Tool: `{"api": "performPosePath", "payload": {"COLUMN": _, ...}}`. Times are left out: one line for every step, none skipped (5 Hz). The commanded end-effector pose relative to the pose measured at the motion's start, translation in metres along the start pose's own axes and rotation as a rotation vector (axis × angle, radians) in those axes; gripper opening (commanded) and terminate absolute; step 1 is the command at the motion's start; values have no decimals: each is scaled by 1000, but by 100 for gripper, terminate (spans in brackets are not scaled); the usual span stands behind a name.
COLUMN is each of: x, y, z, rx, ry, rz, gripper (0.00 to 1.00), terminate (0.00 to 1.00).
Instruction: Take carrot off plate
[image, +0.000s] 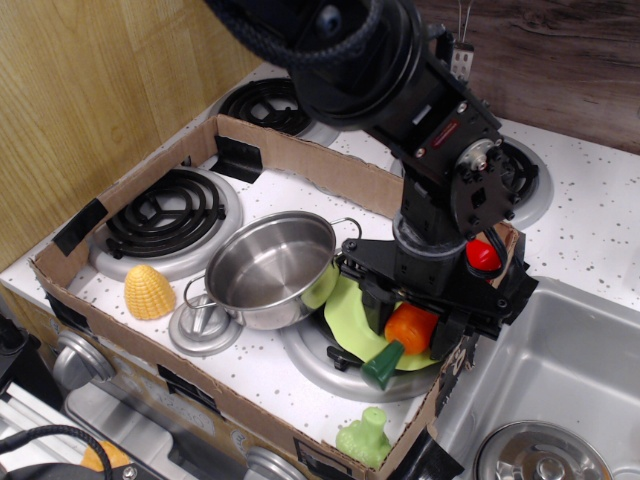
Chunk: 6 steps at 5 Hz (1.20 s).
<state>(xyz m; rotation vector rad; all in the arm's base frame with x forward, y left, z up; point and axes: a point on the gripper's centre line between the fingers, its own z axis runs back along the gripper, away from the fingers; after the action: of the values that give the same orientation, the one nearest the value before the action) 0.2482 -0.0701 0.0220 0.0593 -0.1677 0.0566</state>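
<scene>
The orange carrot with its dark green stem cap lies on the lime-green plate, stem end pointing to the front. The plate rests on the front right burner, beside the steel pot. My black gripper comes down from above and stands right over the carrot, with its fingers on either side of the thick orange end. The arm hides the plate's right half. I cannot tell whether the fingers press on the carrot.
A steel pot stands left of the plate, touching it. A yellow toy corn and a grey pot lid lie front left. A red pepper shows behind the arm. A cardboard wall rings the stove; a sink lies right.
</scene>
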Motion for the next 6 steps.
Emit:
{"api": "performPosePath", "payload": {"x": 7, "y": -1, "z": 18, "rx": -43, "ry": 22, "rz": 51, "gripper": 0, "terminate": 0}}
{"api": "performPosePath", "payload": {"x": 12, "y": -6, "z": 47, "rx": -34, "ry": 11, "rz": 73, "gripper": 0, "terminate": 0}}
{"api": "performPosePath", "payload": {"x": 17, "y": 7, "z": 72, "rx": 10, "ry": 30, "rz": 78, "gripper": 0, "terminate": 0}}
{"api": "performPosePath", "payload": {"x": 19, "y": 34, "z": 93, "rx": 79, "ry": 24, "rz": 69, "gripper": 0, "terminate": 0}}
{"api": "performPosePath", "payload": {"x": 24, "y": 68, "z": 100, "rx": 91, "ry": 20, "rz": 59, "gripper": 0, "terminate": 0}}
{"api": "performPosePath", "payload": {"x": 30, "y": 98, "z": 104, "rx": 161, "ry": 7, "rz": 25, "gripper": 0, "terminate": 0}}
